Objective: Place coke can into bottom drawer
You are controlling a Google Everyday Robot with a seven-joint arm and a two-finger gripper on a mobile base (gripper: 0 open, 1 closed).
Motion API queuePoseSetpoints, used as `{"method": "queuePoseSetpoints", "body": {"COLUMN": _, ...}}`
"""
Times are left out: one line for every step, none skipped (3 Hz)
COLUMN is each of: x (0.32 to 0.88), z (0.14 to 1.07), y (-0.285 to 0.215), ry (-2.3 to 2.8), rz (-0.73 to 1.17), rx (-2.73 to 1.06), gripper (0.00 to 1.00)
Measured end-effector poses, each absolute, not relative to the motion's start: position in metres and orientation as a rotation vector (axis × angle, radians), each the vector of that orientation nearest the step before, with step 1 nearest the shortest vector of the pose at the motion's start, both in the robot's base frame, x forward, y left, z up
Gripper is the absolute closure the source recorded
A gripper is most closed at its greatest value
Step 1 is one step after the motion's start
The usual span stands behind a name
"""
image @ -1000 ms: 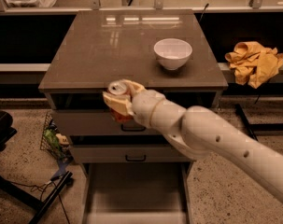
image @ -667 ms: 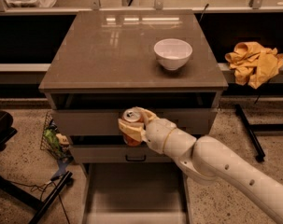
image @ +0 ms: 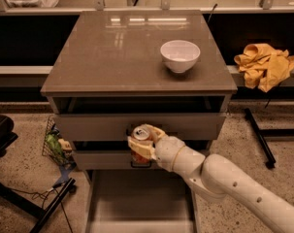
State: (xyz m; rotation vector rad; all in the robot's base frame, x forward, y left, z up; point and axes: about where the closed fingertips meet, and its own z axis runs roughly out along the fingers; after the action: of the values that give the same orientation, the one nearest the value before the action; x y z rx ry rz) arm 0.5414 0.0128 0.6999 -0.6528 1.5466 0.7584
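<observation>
My gripper (image: pixel 142 141) is shut on the coke can (image: pixel 139 152), a small red can with a silver top, held upright. It hangs in front of the two upper drawer fronts, above the back of the bottom drawer (image: pixel 139 203). The bottom drawer is pulled out at the bottom of the view, a wide grey tray with a plain floor. My white arm (image: pixel 219 181) comes in from the lower right.
A white bowl (image: pixel 180 55) stands on the cabinet top (image: pixel 112 52). A yellow cloth (image: pixel 265 64) lies on a ledge at the right. A wire basket with items (image: pixel 57 144) and black legs sit on the floor at the left.
My gripper has moved down and a little right with the can, from the level of the cabinet's top edge to in front of the second drawer.
</observation>
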Motion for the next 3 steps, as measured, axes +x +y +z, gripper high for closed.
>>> {"method": "queuePoseSetpoints", "body": {"x": 0.532, "z": 0.669, "y": 0.001, "ry": 1.572, "rz": 0.77, "rx": -0.636, "gripper": 1.0}}
{"method": "queuePoseSetpoints", "body": {"x": 0.522, "z": 0.634, "y": -0.031, "ry": 1.582, "rz": 0.745, "rx": -0.694, "gripper": 1.0}}
{"method": "queuePoseSetpoints", "body": {"x": 0.514, "z": 0.594, "y": -0.051, "ry": 1.55, "rz": 0.766, "rx": -0.807, "gripper": 1.0}}
